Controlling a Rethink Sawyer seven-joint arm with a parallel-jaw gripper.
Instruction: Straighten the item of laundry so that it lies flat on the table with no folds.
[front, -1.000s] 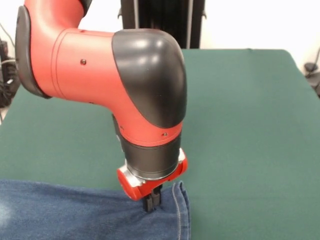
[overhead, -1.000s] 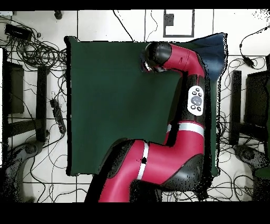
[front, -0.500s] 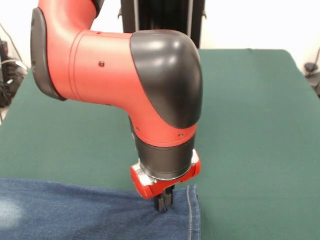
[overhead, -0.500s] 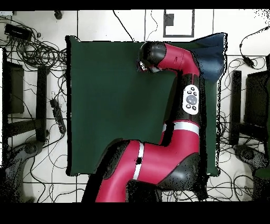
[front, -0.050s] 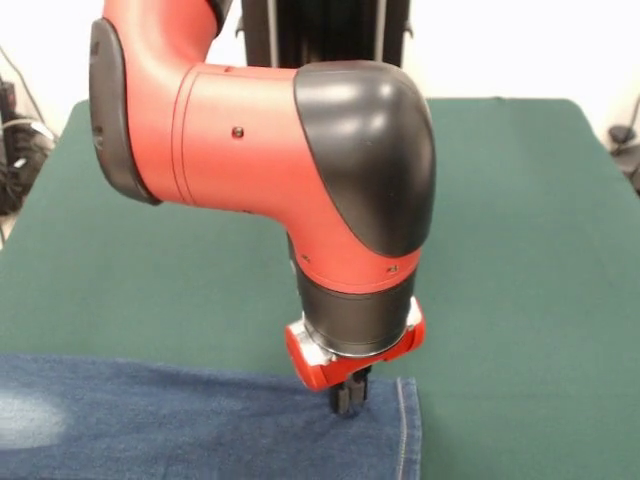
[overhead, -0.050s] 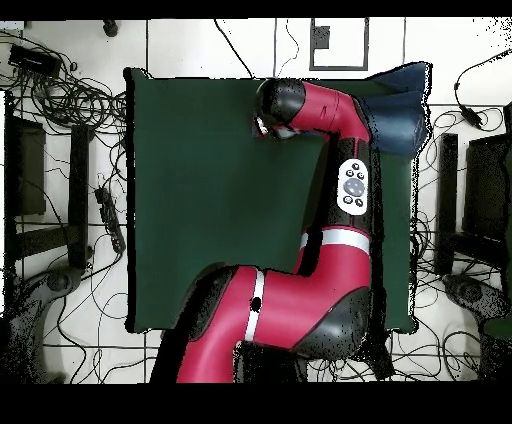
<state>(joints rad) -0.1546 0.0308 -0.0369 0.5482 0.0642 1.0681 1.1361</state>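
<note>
One garment on the table (front, -0.050s: 520, 220): blue denim jeans (front, -0.050s: 180, 425), lying along the near edge in the front view, left of centre, running out of frame at left and bottom. A pale faded patch shows at far left. Stitched hem edge sits at the right end of the denim. Gripper (front, -0.050s: 350, 397) comes straight down from the red and black arm (front, -0.050s: 300, 170), fingers drawn narrow together and pinched on the denim just inside that hem. Overhead view: jeans (overhead, -0.050s: 400, 100) at the table's top right corner, mostly under the arm.
</note>
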